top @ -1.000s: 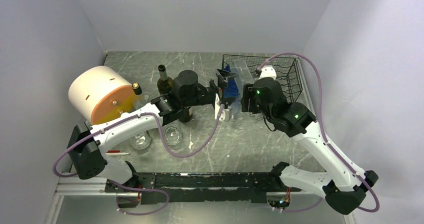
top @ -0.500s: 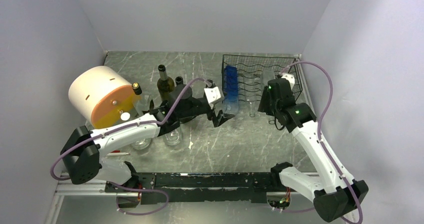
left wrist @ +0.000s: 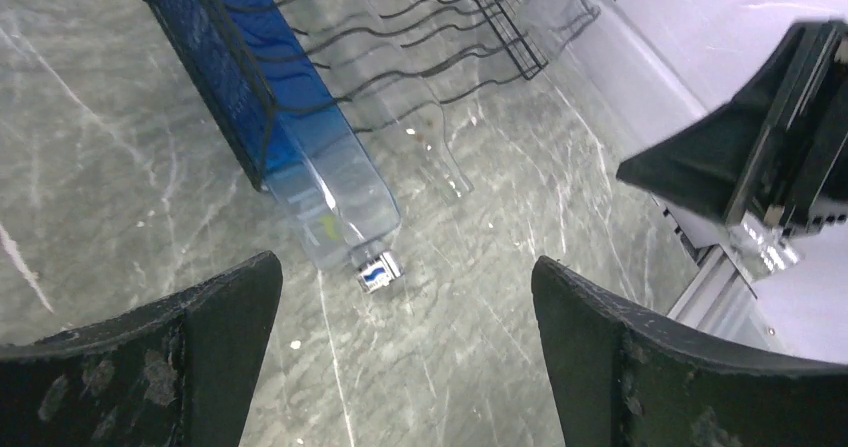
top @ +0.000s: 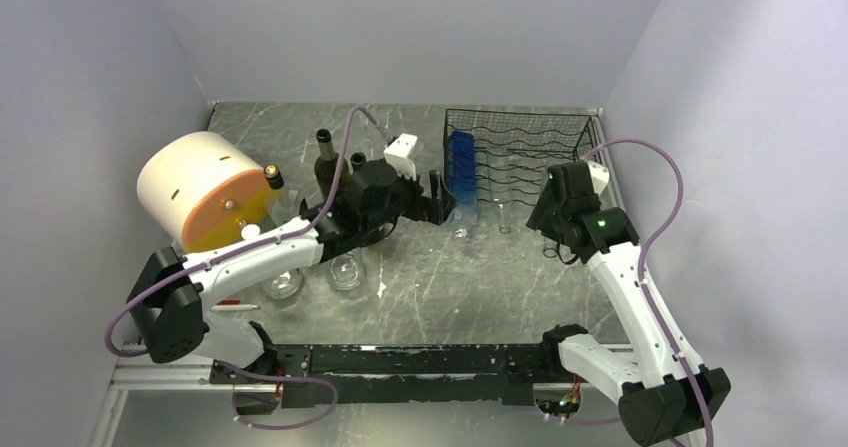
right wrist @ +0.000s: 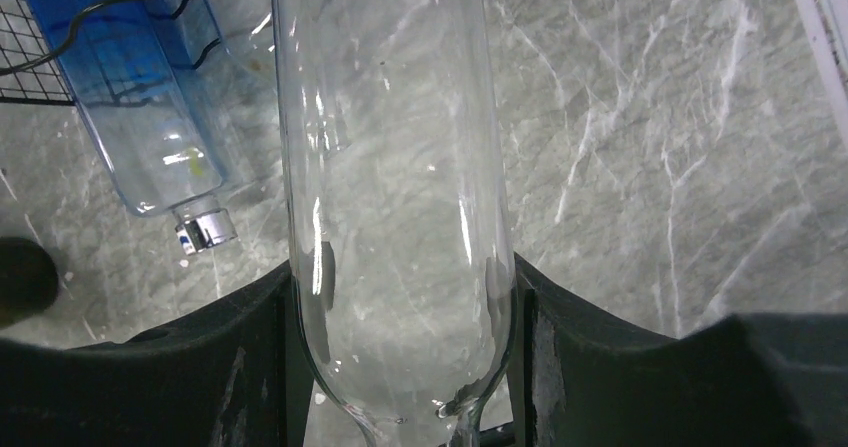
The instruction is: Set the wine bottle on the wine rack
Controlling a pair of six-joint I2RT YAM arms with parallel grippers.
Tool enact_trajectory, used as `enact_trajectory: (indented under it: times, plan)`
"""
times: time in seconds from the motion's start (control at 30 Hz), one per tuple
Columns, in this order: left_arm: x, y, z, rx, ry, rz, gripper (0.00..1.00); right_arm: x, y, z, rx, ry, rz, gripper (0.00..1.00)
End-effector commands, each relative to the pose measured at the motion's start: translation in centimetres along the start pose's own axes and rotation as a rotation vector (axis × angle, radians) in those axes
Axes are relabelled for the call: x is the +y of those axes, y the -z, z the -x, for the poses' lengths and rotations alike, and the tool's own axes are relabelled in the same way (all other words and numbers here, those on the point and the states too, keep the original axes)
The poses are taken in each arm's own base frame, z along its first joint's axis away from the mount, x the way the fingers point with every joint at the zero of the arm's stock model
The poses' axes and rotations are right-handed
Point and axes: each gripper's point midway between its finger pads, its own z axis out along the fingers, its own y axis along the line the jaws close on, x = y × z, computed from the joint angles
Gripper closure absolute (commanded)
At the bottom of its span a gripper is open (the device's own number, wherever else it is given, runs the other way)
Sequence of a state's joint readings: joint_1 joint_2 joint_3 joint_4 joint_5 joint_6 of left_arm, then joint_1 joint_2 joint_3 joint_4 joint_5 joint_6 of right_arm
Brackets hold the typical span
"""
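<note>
The right gripper (right wrist: 400, 277) is clamped near the shoulder of the clear glass wine bottle (right wrist: 390, 147), whose long axis runs straight ahead of the jaws, base first, toward the black wire wine rack (top: 520, 132) — at an angle to the blue-tinted bottle (right wrist: 130, 97) off to its left. The left gripper (left wrist: 405, 267) hangs spread and empty, so seating falls to the right arm.

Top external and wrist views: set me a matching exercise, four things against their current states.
Things:
1 blue bottle
2 clear bottle
3 dark green bottle
4 left claw

States:
A upright, beyond the left arm
B open, empty
C lying in the wine rack, left end slot
D gripped by the right claw

Pairs: 1-C, 2-D, 3-A, 4-B
</note>
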State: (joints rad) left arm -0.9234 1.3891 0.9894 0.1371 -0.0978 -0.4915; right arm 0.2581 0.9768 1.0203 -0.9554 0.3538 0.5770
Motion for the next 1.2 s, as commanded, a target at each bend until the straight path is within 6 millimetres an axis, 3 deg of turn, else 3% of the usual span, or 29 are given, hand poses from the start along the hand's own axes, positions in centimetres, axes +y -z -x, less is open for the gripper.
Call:
enact_trajectory:
  times: [0.0, 0.43, 0.6, 0.7, 0.83, 1.03, 1.17]
  plan:
    - [0.5, -0.4, 2.2, 0.041, 0.012, 0.086, 0.01, 0.7, -0.1, 1.7, -0.047, -0.119, 0.011, 1.00]
    - [-4.2, 0.6, 2.3, 0.074, -0.102, -0.199, 0.01, -0.3, -3.2, -2.8, 0.056, -0.202, -0.023, 1.00]
    - [-5.3, 1.6, 4.0, 0.036, -0.178, -0.244, 0.01, 0.6, -4.8, -3.3, 0.074, -0.186, 0.006, 1.00]
    - [-6.1, 2.7, 5.5, 0.010, -0.211, -0.267, 0.01, 2.0, -5.9, -3.0, 0.076, -0.149, 0.059, 1.00]
    - [-6.9, 4.3, 6.8, -0.021, -0.242, -0.298, 0.01, 3.3, -7.5, -1.1, -0.007, -0.101, 0.109, 1.00]
    - [-8.7, 6.5, 7.7, -0.039, -0.266, -0.394, 0.01, 5.2, -10.8, 1.1, -0.111, -0.067, 0.150, 1.00]
    - [-8.7, 7.3, 8.1, -0.038, -0.264, -0.385, 0.01, 5.8, -12.4, 2.6, -0.175, -0.010, 0.148, 1.00]
